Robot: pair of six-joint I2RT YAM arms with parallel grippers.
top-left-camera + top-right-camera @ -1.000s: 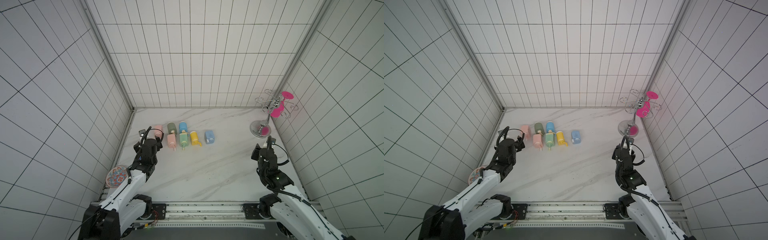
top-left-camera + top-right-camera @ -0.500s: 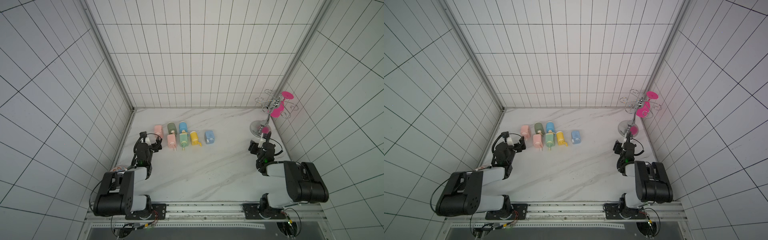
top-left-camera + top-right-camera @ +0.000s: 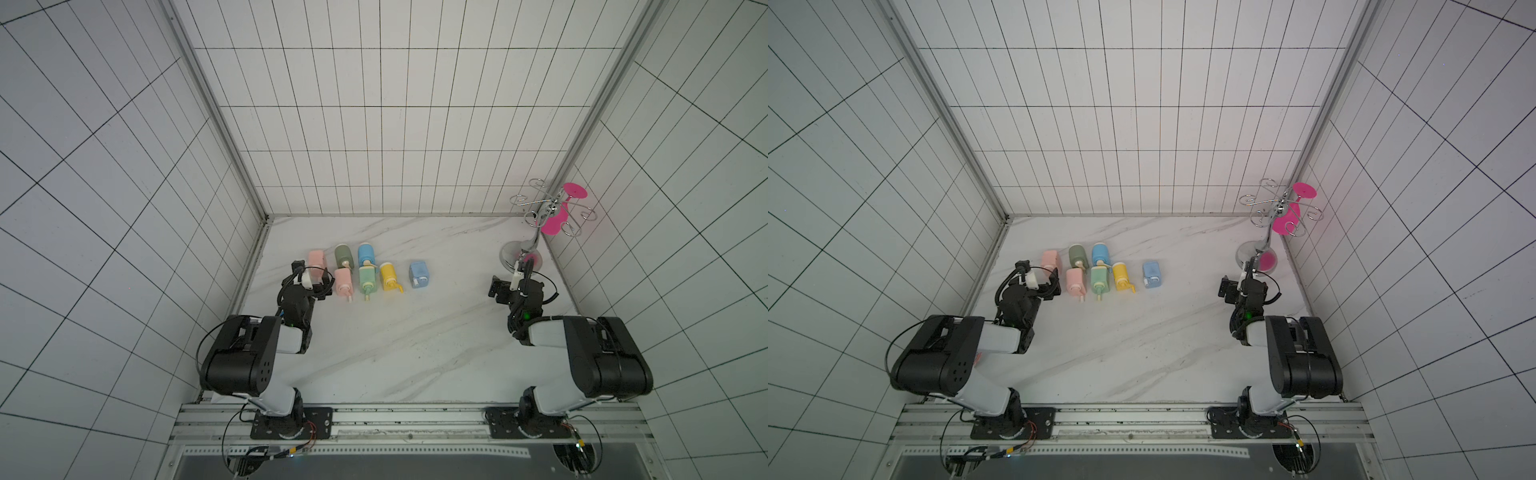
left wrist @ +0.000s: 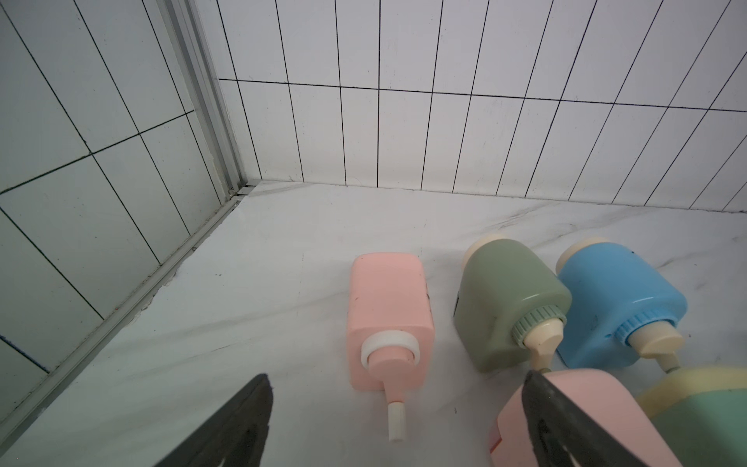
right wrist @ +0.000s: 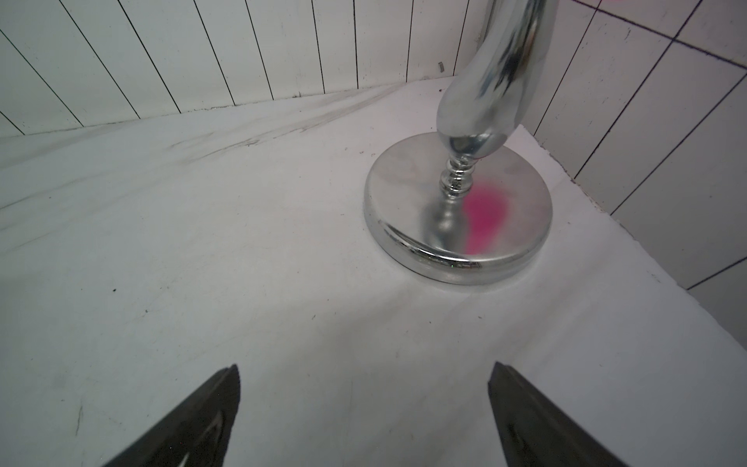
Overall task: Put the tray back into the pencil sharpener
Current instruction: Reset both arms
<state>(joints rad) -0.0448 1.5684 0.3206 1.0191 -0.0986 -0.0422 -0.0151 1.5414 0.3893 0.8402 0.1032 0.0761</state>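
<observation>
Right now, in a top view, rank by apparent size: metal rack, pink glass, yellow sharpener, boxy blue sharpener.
1. Metal rack, clearly largest.
2. Pink glass, though it hangs nearer the camera.
3. Yellow sharpener and boxy blue sharpener: too alike to rank.

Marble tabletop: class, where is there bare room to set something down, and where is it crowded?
Widest bare patch: between the lone light-blue sharpener and the chrome stand's base, running forward to the front rail. Another strip lies behind the six-sharpener cluster, along the back wall. Crowded: that cluster, at the left gripper.
</observation>
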